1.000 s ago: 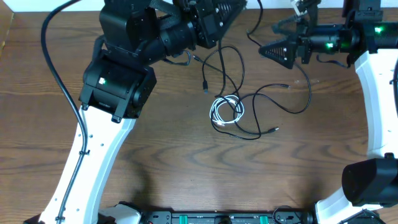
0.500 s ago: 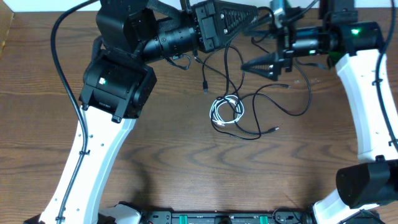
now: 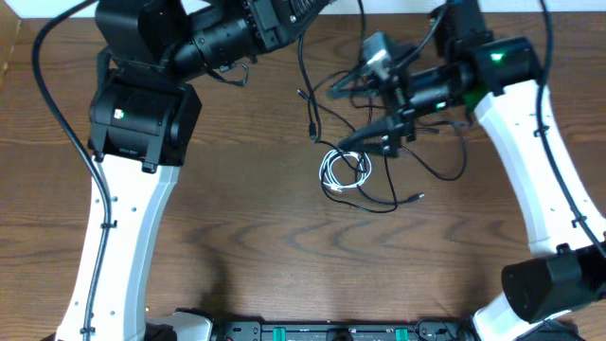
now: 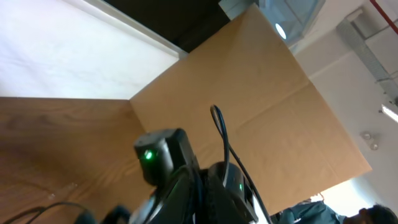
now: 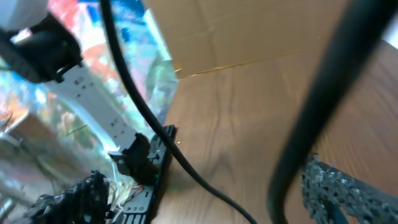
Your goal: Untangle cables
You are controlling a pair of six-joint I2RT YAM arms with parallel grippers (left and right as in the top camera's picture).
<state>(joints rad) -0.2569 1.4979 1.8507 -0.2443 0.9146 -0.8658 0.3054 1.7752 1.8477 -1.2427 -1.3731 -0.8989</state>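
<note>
A white cable coil (image 3: 343, 169) lies mid-table, tangled with a thin black cable (image 3: 445, 163) that loops to the right and ends in a plug (image 3: 418, 198). Another black cable strand (image 3: 305, 66) hangs from my left gripper, which is past the top edge of the overhead view; its plug (image 3: 312, 128) dangles near the table. In the left wrist view the jaws (image 4: 202, 196) are pressed together on this black cable. My right gripper (image 3: 336, 120) is open, high above the table, with black strands between its fingers. The right wrist view is blurred and shows a black cable (image 5: 186, 165).
The brown wooden table (image 3: 237, 237) carries the cables. A cardboard wall (image 4: 261, 112) stands behind the table. The left arm (image 3: 133, 123) spans the upper left, and the right arm (image 3: 530, 161) reaches in from the right edge.
My right gripper has swung left from the upper right, staying high above the table. My left arm has barely moved.
</note>
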